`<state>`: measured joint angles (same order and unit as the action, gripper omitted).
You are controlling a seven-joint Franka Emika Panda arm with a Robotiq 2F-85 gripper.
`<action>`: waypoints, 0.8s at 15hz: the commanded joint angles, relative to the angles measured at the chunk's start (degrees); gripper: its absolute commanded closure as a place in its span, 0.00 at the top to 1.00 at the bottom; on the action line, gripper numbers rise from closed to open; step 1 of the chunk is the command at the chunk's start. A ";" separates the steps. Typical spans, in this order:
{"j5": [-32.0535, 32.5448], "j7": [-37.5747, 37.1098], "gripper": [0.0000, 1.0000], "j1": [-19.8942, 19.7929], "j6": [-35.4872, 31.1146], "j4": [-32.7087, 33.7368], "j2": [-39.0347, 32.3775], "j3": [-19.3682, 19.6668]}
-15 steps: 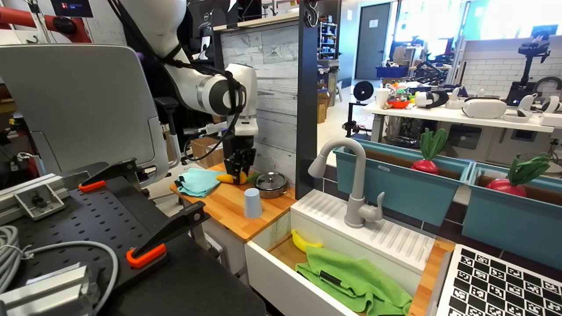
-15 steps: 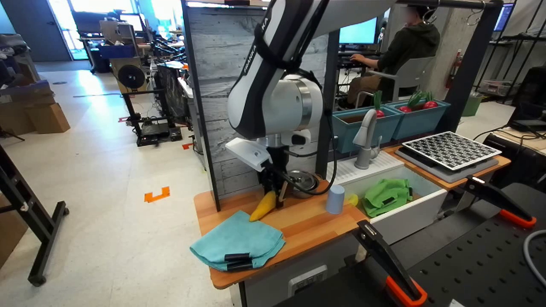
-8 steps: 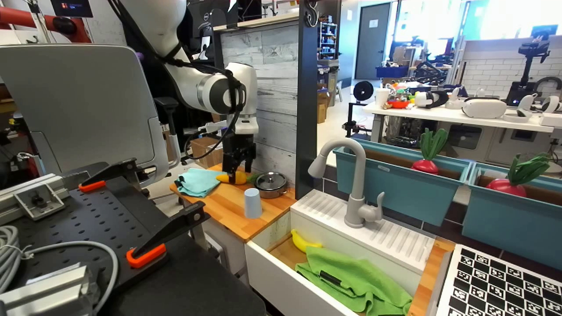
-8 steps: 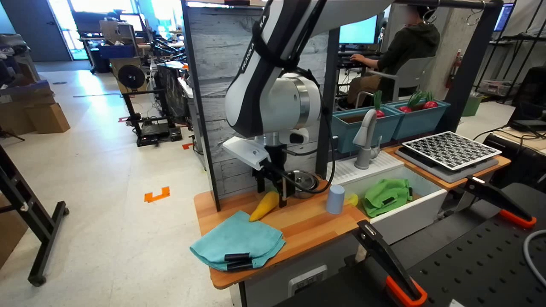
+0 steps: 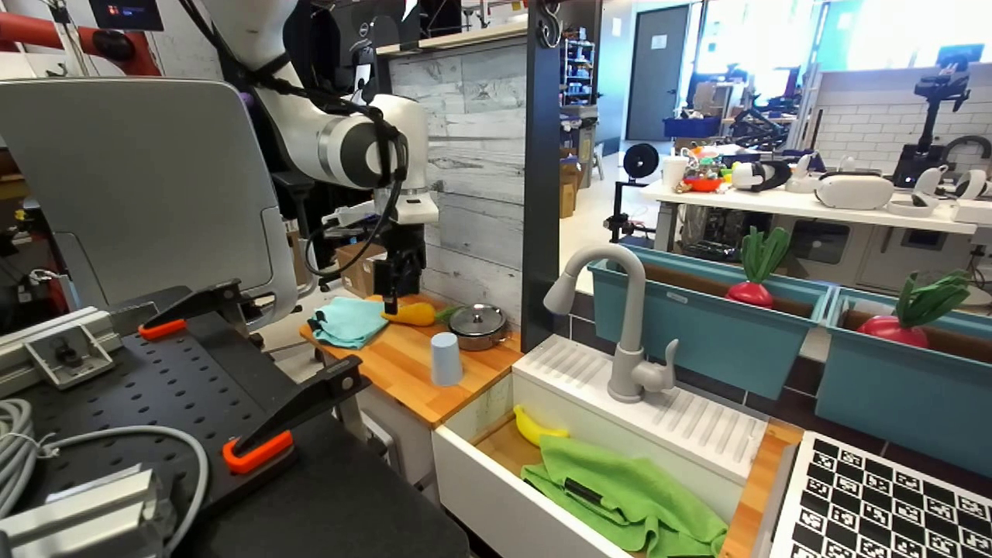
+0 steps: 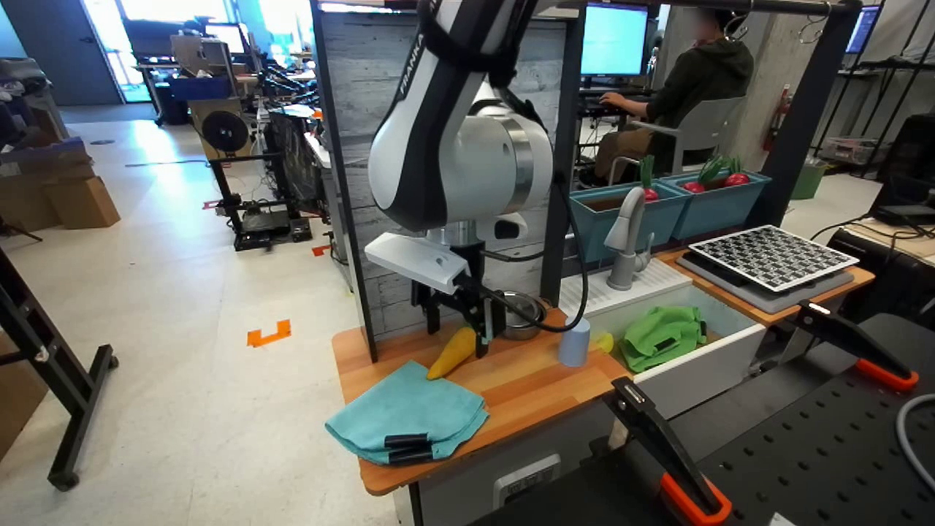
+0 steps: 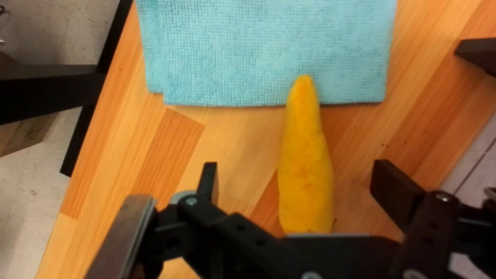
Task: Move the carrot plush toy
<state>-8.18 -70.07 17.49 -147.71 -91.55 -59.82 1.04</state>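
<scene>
Carrot (image 7: 306,182) near pot (image 5: 479,339), banana (image 5: 535,427) in sink (image 5: 480,496)

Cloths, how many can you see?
2: a turquoise cloth on the wooden counter, and a green cloth in the sink. Folds could hide another.

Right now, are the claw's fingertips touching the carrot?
Apart. The wrist view shows wood on both sides of the carrot, between it and the spread fingertips.
</scene>
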 commanded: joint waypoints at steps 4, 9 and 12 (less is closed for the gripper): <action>-0.26 3.02 1.00 2.18 -8.39 -10.79 7.51 0.33; -0.24 4.23 1.00 2.77 -10.49 -17.07 12.17 0.32; -0.26 4.31 1.00 2.78 -10.68 -17.33 12.17 0.33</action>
<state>-7.97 -66.10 20.01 -158.49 -108.98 -47.61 1.13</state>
